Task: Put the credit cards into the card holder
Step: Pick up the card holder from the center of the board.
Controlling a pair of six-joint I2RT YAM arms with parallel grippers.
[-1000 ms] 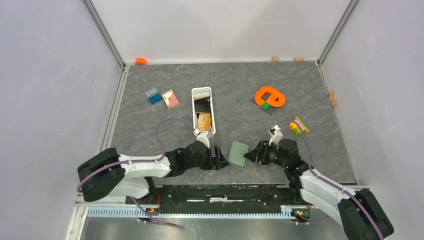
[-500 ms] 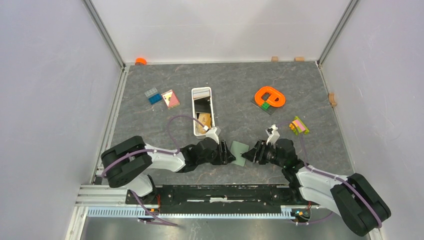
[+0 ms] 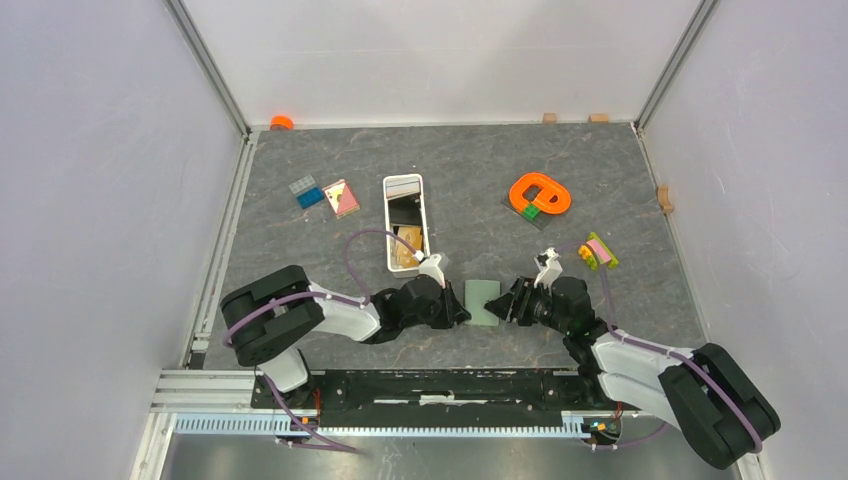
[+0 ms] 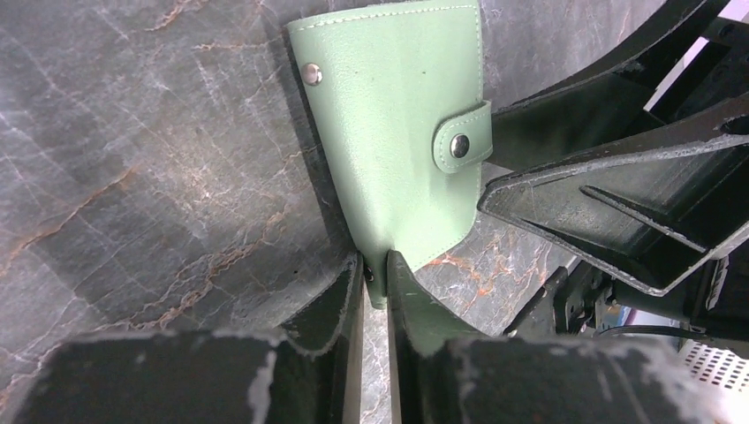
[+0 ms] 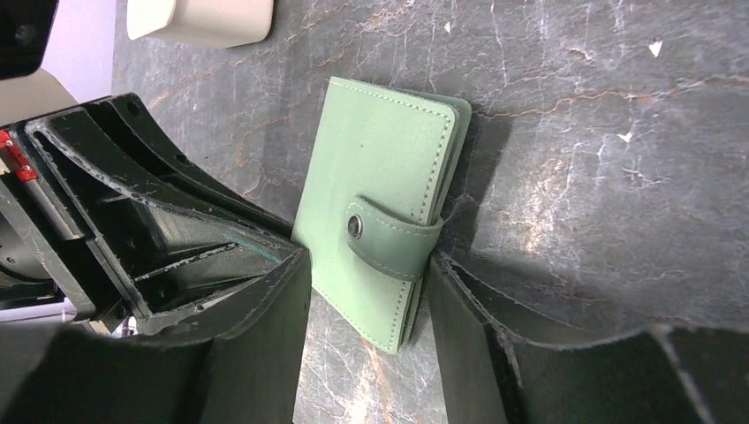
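- We see the card holder [image 3: 482,302] lying on the tabletop [image 3: 620,180], near edge, centre, right between the two end effectors.
- Left end effector [image 4: 375,265]: clenched on the card holder. In the left wrist view both fingers [image 4: 331,300] are nearly together, with the wallet's near edge pinched between the tips.
- Right end effector [image 5: 366,265]: open at the card holder's right edge, not gripping it. In the right wrist view one finger [image 5: 265,327] sits over the cover by the near short edge and the other [image 5: 477,327] against the edge where the snap strap [image 5: 389,243] wraps round.
- The holder is folded shut, strap buttoned, sage-green outside facing up. A second bare stud [image 4: 311,73] shows at one corner of the cover.
- From above, the left end effector [image 3: 458,305] touches the holder's left side and the right end effector [image 3: 512,302] its right side. Both arms lie low over the tabletop, pointing at each other.
- The credit cards are not in the holder. We see them in the white tray [image 3: 388,225], just far and left of the holder: a black one [image 3: 403,207] at the far end, a tan one [image 3: 407,250] at the near end.
- The near end of the tray is close to the left wrist and apart from the holder.
- Elsewhere on the tabletop: an orange ring toy [image 3: 540,193] far right of the tray, a small multicolour block piece [image 3: 597,251] right of the holder, blue blocks [image 3: 305,190] and a pink-yellow card [image 3: 341,197] left of the tray.
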